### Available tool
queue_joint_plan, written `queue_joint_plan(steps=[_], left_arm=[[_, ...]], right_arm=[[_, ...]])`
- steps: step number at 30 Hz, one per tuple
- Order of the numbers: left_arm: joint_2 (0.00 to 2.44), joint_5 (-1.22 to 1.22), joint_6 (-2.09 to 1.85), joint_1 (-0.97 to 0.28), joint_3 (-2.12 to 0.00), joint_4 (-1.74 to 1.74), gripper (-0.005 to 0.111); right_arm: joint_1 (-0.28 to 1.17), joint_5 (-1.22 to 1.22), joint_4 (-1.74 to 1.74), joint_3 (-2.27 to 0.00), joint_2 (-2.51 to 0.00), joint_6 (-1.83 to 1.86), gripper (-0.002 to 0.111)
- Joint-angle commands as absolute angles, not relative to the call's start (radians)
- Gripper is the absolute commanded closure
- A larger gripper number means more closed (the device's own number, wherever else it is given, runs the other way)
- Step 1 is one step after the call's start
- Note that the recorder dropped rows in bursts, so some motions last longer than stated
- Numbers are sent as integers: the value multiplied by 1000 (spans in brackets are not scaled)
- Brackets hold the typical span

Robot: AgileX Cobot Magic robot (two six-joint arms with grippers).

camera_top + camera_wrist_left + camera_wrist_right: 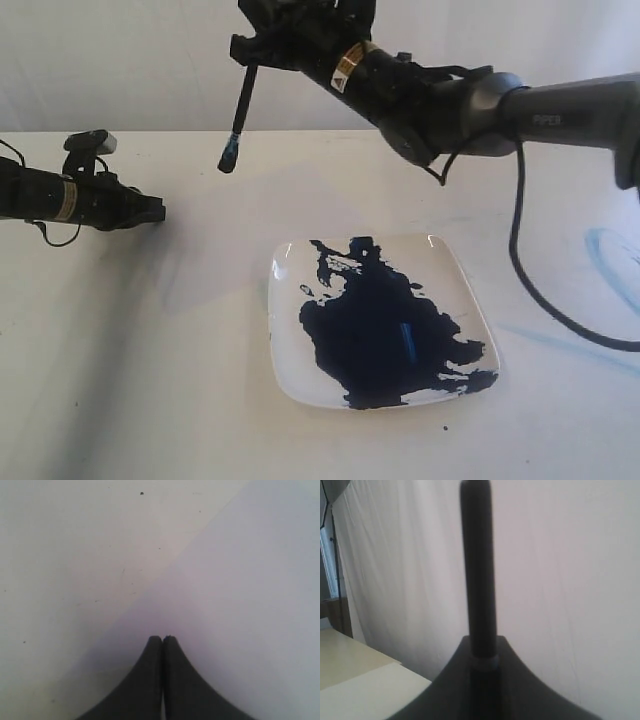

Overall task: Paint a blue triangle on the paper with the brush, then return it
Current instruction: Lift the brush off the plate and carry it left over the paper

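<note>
One brush (240,115), blue-tipped, hangs pinched in our right end effector (256,55) above the table (100,380), clear of the paint plate (285,270), our left end effector (155,210) pressed together, and we see no triangle painted, nothing returned.

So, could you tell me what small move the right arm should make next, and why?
Probably lower the brush gently toward the table. The right claw grips it high in the air, its dark tip hanging left of the plate, and no triangle is painted yet.
</note>
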State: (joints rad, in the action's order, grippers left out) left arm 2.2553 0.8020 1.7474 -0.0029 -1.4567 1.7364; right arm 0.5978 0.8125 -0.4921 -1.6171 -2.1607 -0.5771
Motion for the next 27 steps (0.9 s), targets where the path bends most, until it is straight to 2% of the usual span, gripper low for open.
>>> queue_joint_plan(steps=[1, 11, 27], left_arm=[[2244, 792, 1749, -3, -1453, 1744, 107], [2244, 794, 1751, -3, -1453, 1744, 107], [2244, 794, 1751, -3, -1453, 1744, 107]], right_arm=[[614, 669, -449, -1704, -2213, -551, 108], [687, 550, 19, -1814, -2283, -173, 108], [697, 492, 35, -1842, -2318, -134, 108]])
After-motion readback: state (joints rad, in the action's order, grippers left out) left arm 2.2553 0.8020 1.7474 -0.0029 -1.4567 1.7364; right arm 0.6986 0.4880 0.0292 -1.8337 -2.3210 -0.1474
